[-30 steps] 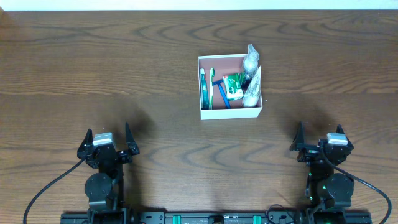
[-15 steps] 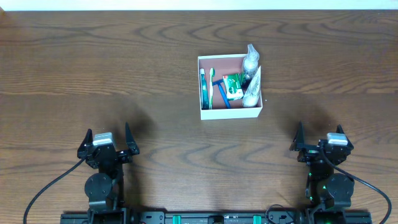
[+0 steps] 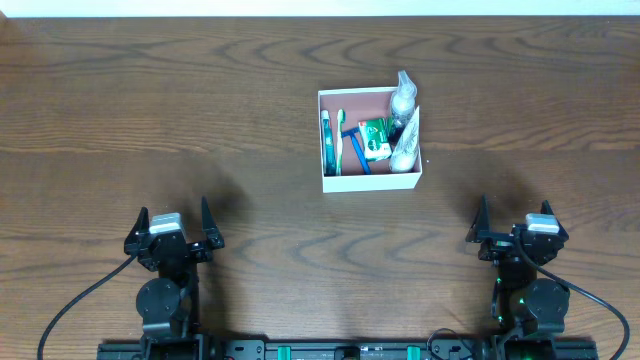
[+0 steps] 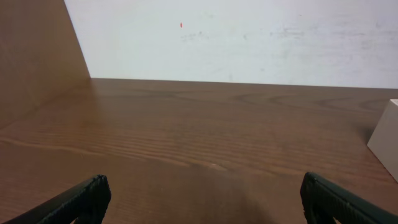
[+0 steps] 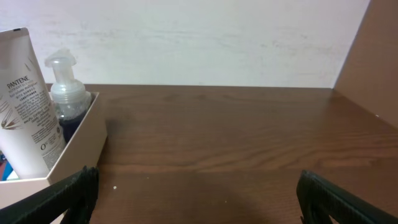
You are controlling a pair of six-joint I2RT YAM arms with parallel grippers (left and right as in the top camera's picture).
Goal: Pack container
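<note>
The container (image 3: 371, 181) stands far, at the centre, with toiletries (image 3: 375, 138) inside. Near, the left gripper (image 3: 174, 216) and the right gripper (image 3: 514, 216) hold nothing, the jaws of these 2 wide open.

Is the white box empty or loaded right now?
Loaded. The square white cardboard box holds a green toothbrush, blue razor, green packet, white tube and clear pump bottle.

Only a corner of container (image 4: 388, 134) in left wrist view; green pkt (image 3: 374, 138) txt illegible
</note>
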